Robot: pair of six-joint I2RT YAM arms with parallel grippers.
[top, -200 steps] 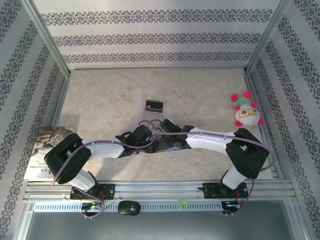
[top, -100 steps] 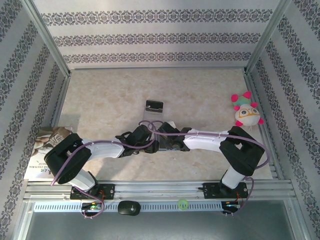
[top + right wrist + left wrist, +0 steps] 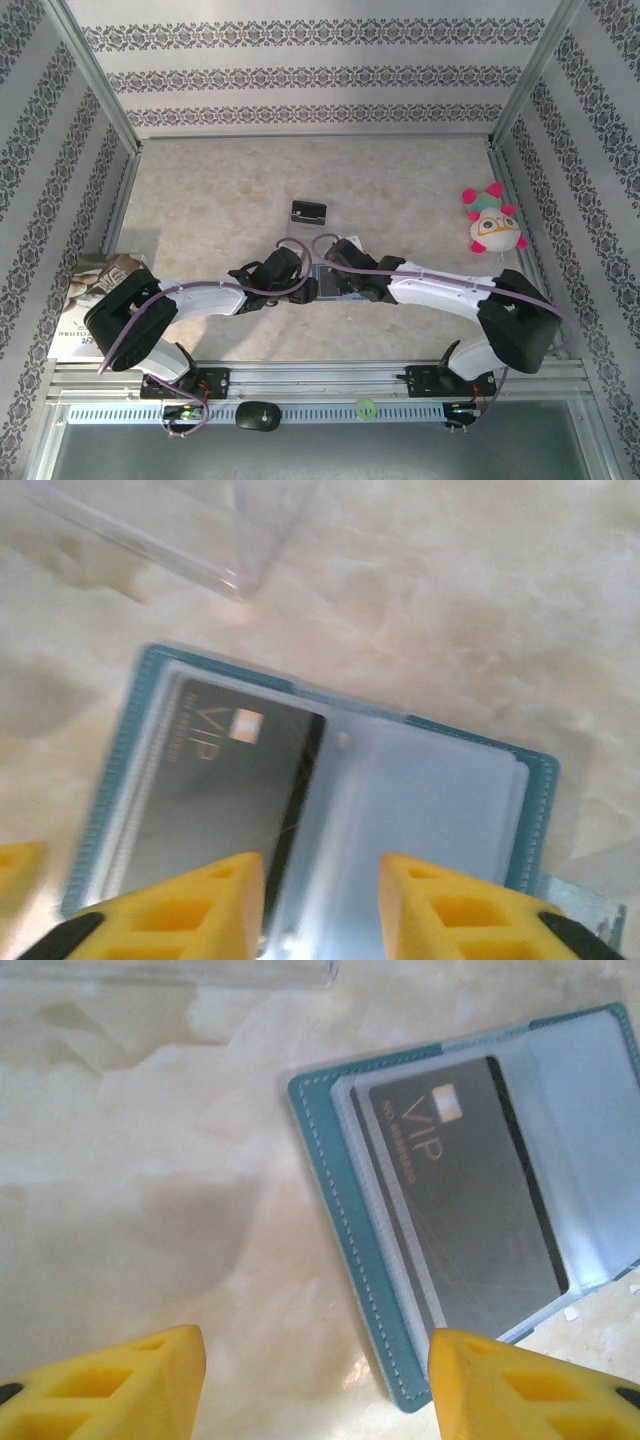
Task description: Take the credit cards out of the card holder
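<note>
The teal card holder (image 3: 333, 1222) lies open on the table, grey-blue inside. A dark card marked VIP (image 3: 470, 1200) sits in its clear sleeve. My left gripper (image 3: 315, 1390) is open, low over the table, and the holder's near corner lies just inside its right finger. My right gripper (image 3: 320, 910) is open above the holder (image 3: 440, 800), with its fingers either side of the card's (image 3: 220, 775) black-striped edge and the empty sleeve. In the top view both wrists meet over the holder (image 3: 322, 272).
A clear plastic stand (image 3: 310, 211) with a black piece stands just beyond the holder, and its edge shows as clear plastic (image 3: 200, 555). A plush toy (image 3: 493, 220) sits at the right. A printed booklet (image 3: 85, 305) lies at the left edge.
The right arm's elbow has swung out to the right and toward the near edge. Its wrist stays over the holder. The left arm has barely moved.
</note>
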